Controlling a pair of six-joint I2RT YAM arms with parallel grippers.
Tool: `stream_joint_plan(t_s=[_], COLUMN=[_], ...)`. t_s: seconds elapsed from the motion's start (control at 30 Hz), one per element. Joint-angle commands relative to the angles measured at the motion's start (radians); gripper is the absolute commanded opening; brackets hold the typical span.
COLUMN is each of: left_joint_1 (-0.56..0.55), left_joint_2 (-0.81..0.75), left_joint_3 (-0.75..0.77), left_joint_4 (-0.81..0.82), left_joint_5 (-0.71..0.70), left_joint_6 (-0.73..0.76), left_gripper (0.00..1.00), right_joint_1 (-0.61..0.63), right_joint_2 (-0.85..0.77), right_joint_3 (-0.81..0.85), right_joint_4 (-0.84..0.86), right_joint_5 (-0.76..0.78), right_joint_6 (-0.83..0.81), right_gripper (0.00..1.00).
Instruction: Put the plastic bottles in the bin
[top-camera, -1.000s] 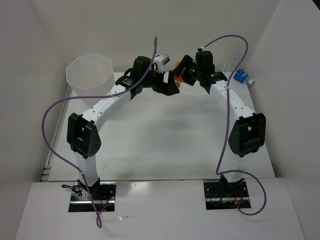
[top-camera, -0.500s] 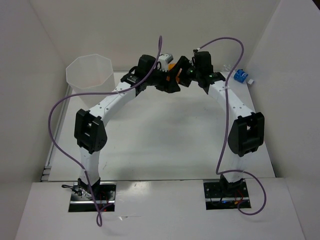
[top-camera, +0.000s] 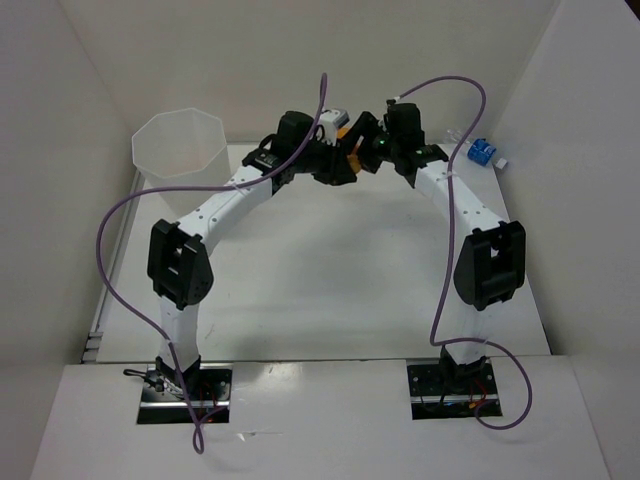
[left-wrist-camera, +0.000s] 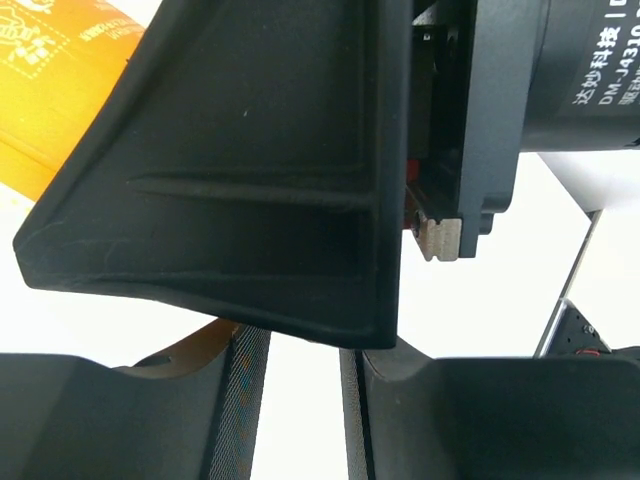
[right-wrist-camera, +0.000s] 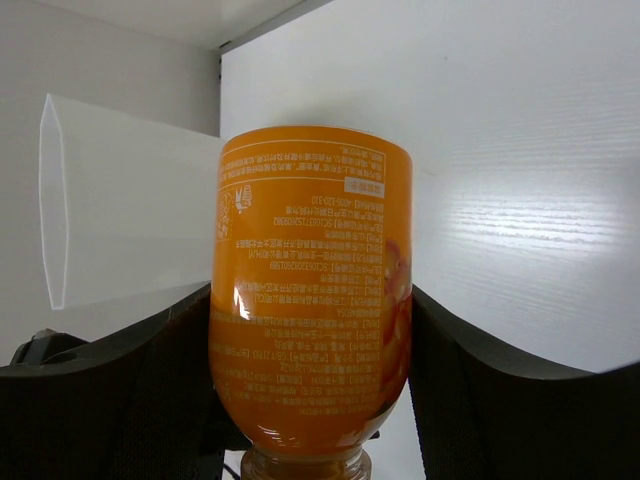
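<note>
The bin (top-camera: 178, 172) stands upright at the upper left of the overhead view, mouth open to the top. Its pale floor and translucent walls are all that can be seen inside it. In the right wrist view it sits in the left of the frame, behind the held bottle.

The right end effector (right-wrist-camera: 310, 300) grips 1 orange bottle (right-wrist-camera: 310, 250) across its body, 1 black finger on each side. The bottle's neck is at the bottom of that frame and its base points toward the top. Overhead, this bottle is at the top centre, up off the tabletop (top-camera: 330, 270) and between the 2 arms' tips. It is well apart from the bin.

The left end effector (left-wrist-camera: 305, 360) is drawn narrow, with only a slim slit between its fingers. It sits right against the right end effector's finger, and the orange bottle fills the upper left of the left wrist view. A sliver of orange shows just behind its left-hand finger. Whether the fingers pinch the bottle cannot be told.

The clear bottle with the blue label (top-camera: 482, 151) lies on the tabletop at the upper right, near the wall.

Compared with 1 second ago, the left end effector has gone from wide to narrow. It has also moved slightly right to meet the right one, and the left arm's black elbow sits slightly higher in the frame. The bin and the clear bottle have not moved.
</note>
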Motion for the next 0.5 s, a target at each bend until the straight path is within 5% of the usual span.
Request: stream_joint_plan(t_s=[0.0,0.03,0.07,0.17,0.47], left_joint_1=[0.015,0.015,0.015,0.015,0.024], left_joint_2=[-0.059,-0.059,-0.068,-0.093,-0.171], left_joint_3=[-0.008,-0.008,-0.008,-0.052,-0.179], left_joint_4=[0.082,0.082,0.082,0.102,0.227], left_joint_5=[-0.051,-0.042,-0.015,-0.014,-0.117], left_joint_6=[-0.015,-0.024,-0.024,-0.049,-0.158], left_gripper=[0.19,0.37,0.74,0.98,1.00], right_joint_1=[0.023,0.023,0.023,0.023,0.046], right_joint_2=[-0.029,-0.039,-0.039,-0.065,-0.125], right_joint_3=[0.039,0.030,0.030,0.001,-0.091], right_joint_4=[0.051,0.051,0.051,0.074,0.189], right_joint_5=[-0.033,-0.018,-0.004,0.034,0.029], right_joint_6=[-0.019,-0.019,-0.010,-0.009,0.001], right_gripper=[0.48,0.46,0.46,0.46,0.47])
